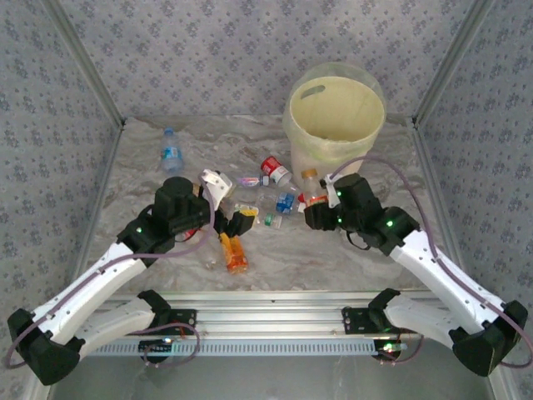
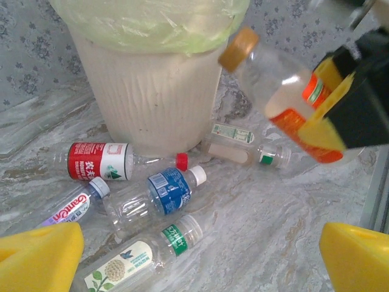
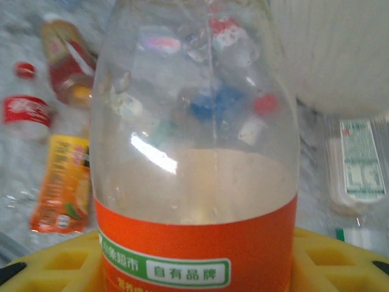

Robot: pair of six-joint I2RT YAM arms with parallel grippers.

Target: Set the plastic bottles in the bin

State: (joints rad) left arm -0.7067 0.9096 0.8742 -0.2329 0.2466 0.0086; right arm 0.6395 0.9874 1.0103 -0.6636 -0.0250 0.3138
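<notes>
The bin [image 1: 333,117] is a pale-yellow bucket at the back right, seen close in the left wrist view [image 2: 152,91]. My right gripper [image 1: 317,205] [image 3: 194,271] is shut on a clear bottle with an orange label [image 3: 194,182] [image 2: 285,91] [image 1: 310,187], held tilted above the table just in front of the bin. My left gripper [image 1: 231,205] [image 2: 194,261] is open and holds nothing. It hovers over loose bottles: a red-labelled one [image 2: 100,161], a blue-labelled one [image 2: 164,191] and a green-banded one [image 2: 140,252].
A blue-labelled bottle [image 1: 171,152] lies alone at the far left. An orange bottle [image 1: 235,252] lies near the front, left of centre. A flattened white bottle [image 2: 243,143] rests against the foot of the bin. Patterned walls close in the sides and back.
</notes>
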